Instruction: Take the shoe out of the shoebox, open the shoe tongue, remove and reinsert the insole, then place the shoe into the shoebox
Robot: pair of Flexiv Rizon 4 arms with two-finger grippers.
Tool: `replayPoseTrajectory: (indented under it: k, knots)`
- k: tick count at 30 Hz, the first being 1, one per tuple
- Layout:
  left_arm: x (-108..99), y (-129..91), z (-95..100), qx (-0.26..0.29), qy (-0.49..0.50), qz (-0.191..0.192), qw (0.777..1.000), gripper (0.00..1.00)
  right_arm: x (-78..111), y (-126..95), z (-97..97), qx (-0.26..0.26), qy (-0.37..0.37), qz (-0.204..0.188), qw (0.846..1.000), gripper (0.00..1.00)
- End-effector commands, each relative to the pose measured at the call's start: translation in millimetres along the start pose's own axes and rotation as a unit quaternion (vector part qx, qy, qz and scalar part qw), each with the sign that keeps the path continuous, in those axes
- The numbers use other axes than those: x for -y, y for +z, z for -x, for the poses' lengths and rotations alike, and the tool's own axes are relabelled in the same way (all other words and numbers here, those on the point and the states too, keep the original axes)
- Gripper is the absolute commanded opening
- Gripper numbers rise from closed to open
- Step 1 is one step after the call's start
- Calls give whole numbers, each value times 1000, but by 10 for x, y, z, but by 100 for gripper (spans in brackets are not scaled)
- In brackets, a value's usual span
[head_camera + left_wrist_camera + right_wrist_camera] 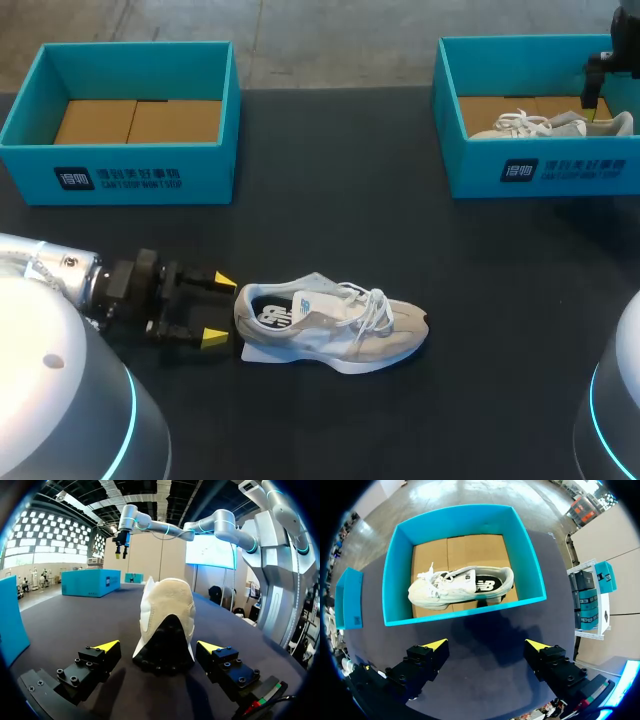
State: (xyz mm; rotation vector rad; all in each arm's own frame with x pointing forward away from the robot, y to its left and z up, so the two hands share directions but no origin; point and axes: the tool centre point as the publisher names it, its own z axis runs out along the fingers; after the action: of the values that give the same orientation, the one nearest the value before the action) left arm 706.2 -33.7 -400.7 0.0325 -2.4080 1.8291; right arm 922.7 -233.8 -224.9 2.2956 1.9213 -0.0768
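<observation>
The shoe (pixel 335 325) lay upright on the table (pixel 400 250). Its long axis ran across the table, with the heel toward the left gripper (pixel 220 309) and the toe pointing away from it. This gripper's fingers stood apart, just short of the heel, one toward each side, and touched nothing. This arm was clearly the nearer one. The right gripper (pixel 486 644), also spread and empty, hung well apart, above the right shoebox (pixel 540 170), where a second shoe (pixel 460 587) rested.

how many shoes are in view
2: one shoe on the table, just ahead of the left end effector; the other shoe inside the right-hand shoebox.
</observation>
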Motion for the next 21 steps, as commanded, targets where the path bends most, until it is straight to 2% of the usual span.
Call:
replayPoseTrajectory:
  k: [1,21]
  knots:
    - [-3,19,29,-1,-1,1,1000,100,6,-1,1,0,0,0,1000,100]
    - [7,119,55,-12,-3,7,1000,100,6,-1,1,0,0,0,1000,100]
